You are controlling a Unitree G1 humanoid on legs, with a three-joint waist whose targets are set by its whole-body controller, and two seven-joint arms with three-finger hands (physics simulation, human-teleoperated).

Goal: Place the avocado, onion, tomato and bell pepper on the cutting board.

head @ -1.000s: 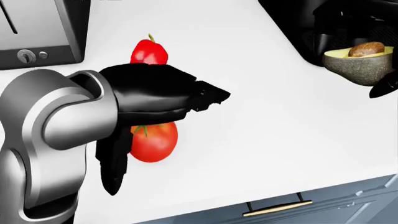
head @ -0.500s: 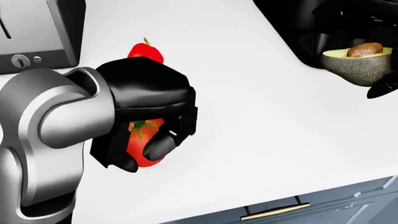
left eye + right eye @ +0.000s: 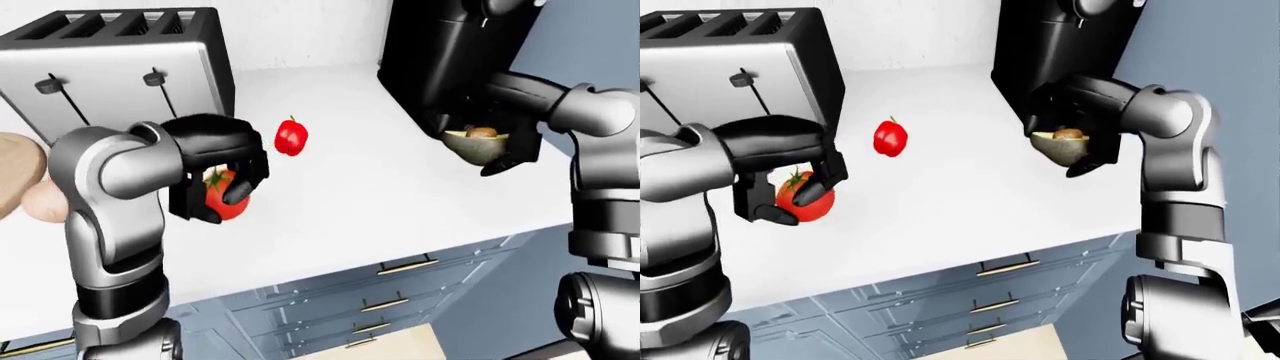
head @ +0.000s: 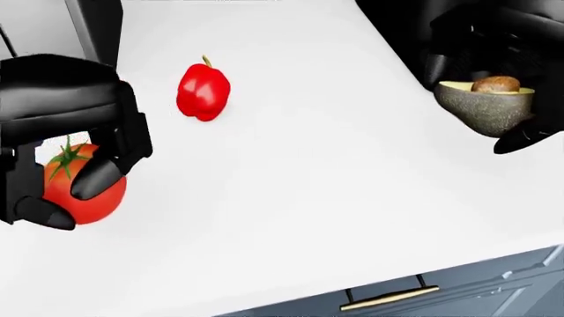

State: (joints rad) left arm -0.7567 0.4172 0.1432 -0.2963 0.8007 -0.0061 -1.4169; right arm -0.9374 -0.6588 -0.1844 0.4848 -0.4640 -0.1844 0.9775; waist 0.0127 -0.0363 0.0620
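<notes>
My left hand (image 4: 71,198) is shut on the red tomato (image 4: 88,191) at the left edge of the head view, low over the white counter (image 4: 335,198). I cannot tell whether the tomato touches the counter. The red bell pepper (image 4: 203,92) lies free on the counter, up and to the right of that hand. My right hand (image 4: 507,92) is shut on the avocado half (image 4: 481,109), pit up, held in the air at the right beside the black machine. A tan rounded shape (image 3: 15,169) with a pinkish lump (image 3: 42,204) shows at the left edge of the left-eye view, too cut off to identify.
A silver toaster (image 3: 130,60) stands at the upper left, just behind my left arm. A tall black appliance (image 3: 450,52) stands at the upper right. The counter's near edge runs above blue-grey drawers (image 3: 390,300) with brass handles.
My left hand went from open above the tomato to shut round it, then carried it leftward away from the bell pepper. The right hand kept the avocado, drifting slightly down.
</notes>
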